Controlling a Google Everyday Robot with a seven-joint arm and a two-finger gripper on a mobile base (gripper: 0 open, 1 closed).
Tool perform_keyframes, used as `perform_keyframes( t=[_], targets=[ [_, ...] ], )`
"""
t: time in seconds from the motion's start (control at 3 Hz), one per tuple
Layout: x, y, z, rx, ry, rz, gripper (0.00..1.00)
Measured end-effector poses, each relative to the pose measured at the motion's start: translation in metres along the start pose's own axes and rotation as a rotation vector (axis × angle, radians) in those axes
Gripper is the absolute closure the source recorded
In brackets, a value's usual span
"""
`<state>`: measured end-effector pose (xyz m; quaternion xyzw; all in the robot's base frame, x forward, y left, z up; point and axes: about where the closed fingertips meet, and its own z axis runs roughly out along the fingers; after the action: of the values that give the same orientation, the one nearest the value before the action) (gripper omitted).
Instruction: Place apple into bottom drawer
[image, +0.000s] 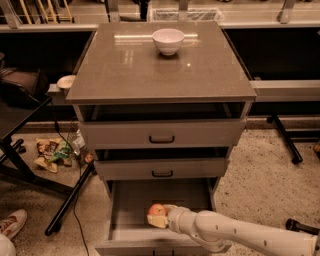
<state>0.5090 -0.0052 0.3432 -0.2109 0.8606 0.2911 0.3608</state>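
The bottom drawer (131, 198) of the grey cabinet is pulled open, its plain grey inside showing. The red-orange apple (157, 210) is inside it, near the front middle, low over or on the drawer floor. My gripper (159, 217) reaches in from the lower right on a white arm and is shut on the apple, its pale fingers (156, 222) wrapped around the apple's lower side. The two shallower drawers above are slightly open.
A white bowl (168, 40) stands at the back of the cabinet top (125, 70). Snack wrappers (52, 152) and a black stand leg (67, 202) lie on the floor at left. A shoe (12, 224) is at the lower left. A shelf rail runs at the right.
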Motion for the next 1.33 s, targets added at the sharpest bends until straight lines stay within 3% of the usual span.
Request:
perform_keyframes(
  t=[0.33, 1.0, 1.33],
  targets=[
    [0.007, -0.011, 0.022, 0.016, 0.017, -0.044, 1.00],
    [0.027, -0.057, 0.088, 0.060, 0.006, -0.175, 1.00],
    [0.039, -0.078, 0.117, 0.078, 0.033, -0.183, 0.81]
  ],
)
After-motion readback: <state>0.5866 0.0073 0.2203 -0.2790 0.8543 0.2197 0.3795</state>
